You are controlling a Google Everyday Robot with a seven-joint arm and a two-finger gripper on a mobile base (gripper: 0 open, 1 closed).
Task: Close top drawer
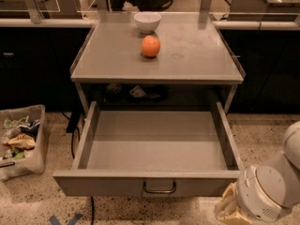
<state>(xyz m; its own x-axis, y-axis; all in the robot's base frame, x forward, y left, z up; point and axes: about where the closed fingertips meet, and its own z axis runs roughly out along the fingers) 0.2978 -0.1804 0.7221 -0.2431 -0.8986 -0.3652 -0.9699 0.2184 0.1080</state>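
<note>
The top drawer is a wide, shallow grey metal drawer. It stands pulled far out of the grey cabinet and is empty inside. A small dark U-shaped pull sits at the centre of its flat front panel. My gripper is at the bottom right of the view, on the end of the white arm. It is just in front of the drawer's right end, at about the height of the front panel. I cannot tell whether it touches the panel.
An orange and a white bowl sit on the cabinet top. A clear bin of trash stands on the floor at the left. Dark cables run down beside the cabinet. Dark counters line the back.
</note>
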